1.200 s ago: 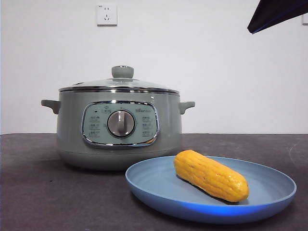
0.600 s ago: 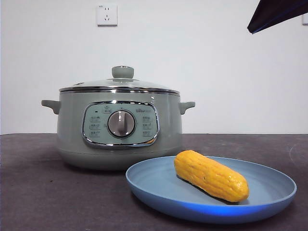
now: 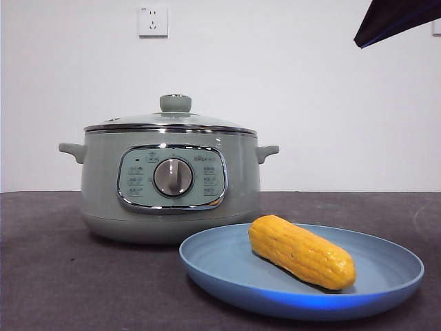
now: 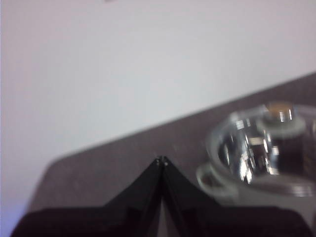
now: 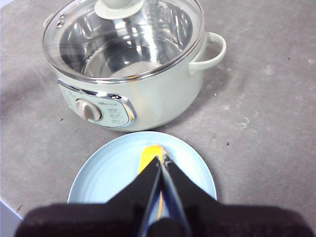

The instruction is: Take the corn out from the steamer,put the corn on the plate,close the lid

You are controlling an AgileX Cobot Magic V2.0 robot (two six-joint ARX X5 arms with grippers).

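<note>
The corn (image 3: 302, 251) lies on the blue plate (image 3: 227, 265) in front of and to the right of the steamer (image 3: 169, 179). The glass lid (image 3: 172, 118) sits closed on the steamer, green knob up. In the right wrist view my right gripper (image 5: 162, 160) is shut and empty, high above the plate (image 5: 108, 173), with the corn (image 5: 147, 154) partly hidden behind its jaws and the steamer (image 5: 148, 94) beyond. In the left wrist view my left gripper (image 4: 161, 160) is shut and empty, raised off to the side of the steamer (image 4: 261, 148).
A dark arm part (image 3: 396, 19) shows at the top right corner of the front view. A wall socket (image 3: 152, 21) is on the white wall behind. The table top (image 3: 55, 276) is dark grey.
</note>
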